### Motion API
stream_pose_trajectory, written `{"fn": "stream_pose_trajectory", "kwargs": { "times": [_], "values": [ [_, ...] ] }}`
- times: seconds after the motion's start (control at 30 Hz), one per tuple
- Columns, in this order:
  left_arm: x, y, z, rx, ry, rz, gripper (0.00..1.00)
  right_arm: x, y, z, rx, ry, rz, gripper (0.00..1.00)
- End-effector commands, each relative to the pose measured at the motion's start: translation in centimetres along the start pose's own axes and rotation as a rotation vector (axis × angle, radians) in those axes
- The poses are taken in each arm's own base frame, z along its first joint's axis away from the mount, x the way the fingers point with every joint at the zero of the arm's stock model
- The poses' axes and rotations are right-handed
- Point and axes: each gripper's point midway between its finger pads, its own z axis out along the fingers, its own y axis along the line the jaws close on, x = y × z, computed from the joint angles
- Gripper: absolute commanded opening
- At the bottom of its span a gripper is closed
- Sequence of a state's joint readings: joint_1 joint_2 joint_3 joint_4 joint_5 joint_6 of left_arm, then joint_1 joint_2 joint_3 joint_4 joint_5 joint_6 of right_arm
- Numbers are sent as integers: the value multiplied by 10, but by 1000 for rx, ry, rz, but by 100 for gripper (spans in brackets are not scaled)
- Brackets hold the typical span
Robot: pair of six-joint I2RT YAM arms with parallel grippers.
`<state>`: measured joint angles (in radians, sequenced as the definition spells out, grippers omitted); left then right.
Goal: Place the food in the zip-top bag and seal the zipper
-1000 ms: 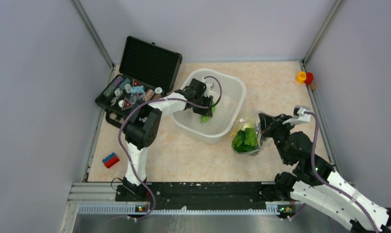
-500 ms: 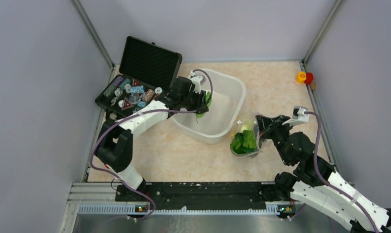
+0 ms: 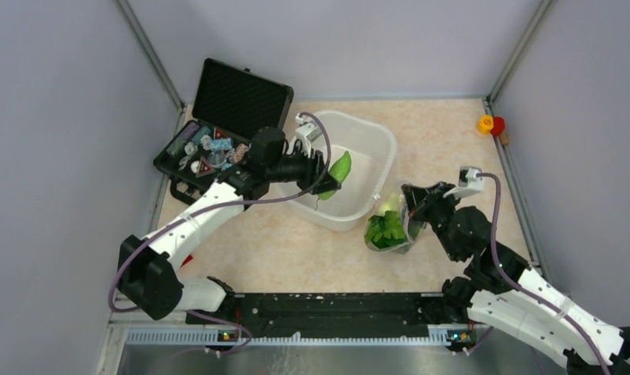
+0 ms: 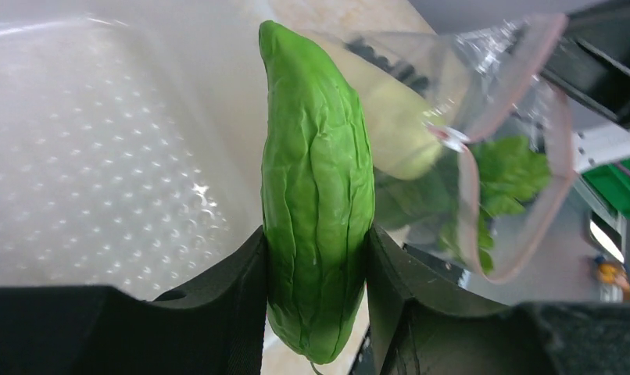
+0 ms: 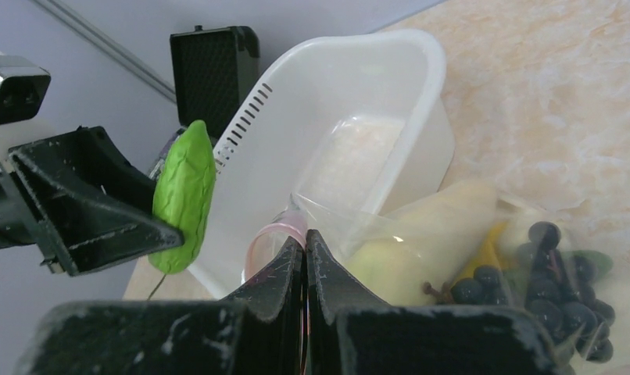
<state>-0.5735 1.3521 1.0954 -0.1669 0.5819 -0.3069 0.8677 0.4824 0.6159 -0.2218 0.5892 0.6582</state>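
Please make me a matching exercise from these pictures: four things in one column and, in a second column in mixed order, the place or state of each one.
Things:
1. cucumber
2. grapes
3. black case
4. bag

Places or states:
A. its lid stands open
B. its mouth is pinched by the right gripper
C. clamped in the left gripper, over the white tub
D. lying inside the clear bag

Right pairs: 1-C, 2-D, 3-A, 4-B
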Motion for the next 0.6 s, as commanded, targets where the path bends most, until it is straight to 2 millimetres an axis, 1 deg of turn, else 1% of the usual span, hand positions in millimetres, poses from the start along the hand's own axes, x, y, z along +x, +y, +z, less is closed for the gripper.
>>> {"fn": "stream_pose_trajectory", "kwargs": {
  "times": [0.0, 0.03, 0.1, 0.2, 0.27, 0.37, 0.43, 0.47, 0.5, 0.53, 0.57],
  "values": [
    [26, -58, -19, 219, 136, 38, 27, -6, 18, 6, -60, -15, 17, 0],
    [34, -64, -20, 229, 169, 60, 27, -4, 20, 8, -66, -8, 12, 0],
    [48, -85, -20, 258, 227, 102, 27, -2, 24, 11, -77, 1, 11, 0],
    [60, -118, -17, 297, 293, 149, 28, 1, 30, 14, -100, 5, 19, 0],
    [64, -132, -18, 313, 327, 146, 28, 4, 31, 16, -102, 8, 20, 0],
    [63, -131, -20, 273, 326, 131, 29, 7, 33, 18, -108, 21, 16, 0],
    [63, -137, -23, 302, 331, 128, 30, 9, 34, 19, -114, 29, 14, 0],
    [63, -136, -21, 291, 329, 110, 30, 10, 35, 19, -119, 34, 11, 0],
    [63, -131, -15, 257, 328, 83, 30, 11, 37, 19, -128, 38, 8, 0],
    [62, -127, -10, 228, 334, 64, 28, 11, 39, 19, -140, 40, 8, 0],
    [61, -122, -5, 198, 338, 46, 29, 11, 42, 18, -155, 40, 7, 0]
  ]
}}
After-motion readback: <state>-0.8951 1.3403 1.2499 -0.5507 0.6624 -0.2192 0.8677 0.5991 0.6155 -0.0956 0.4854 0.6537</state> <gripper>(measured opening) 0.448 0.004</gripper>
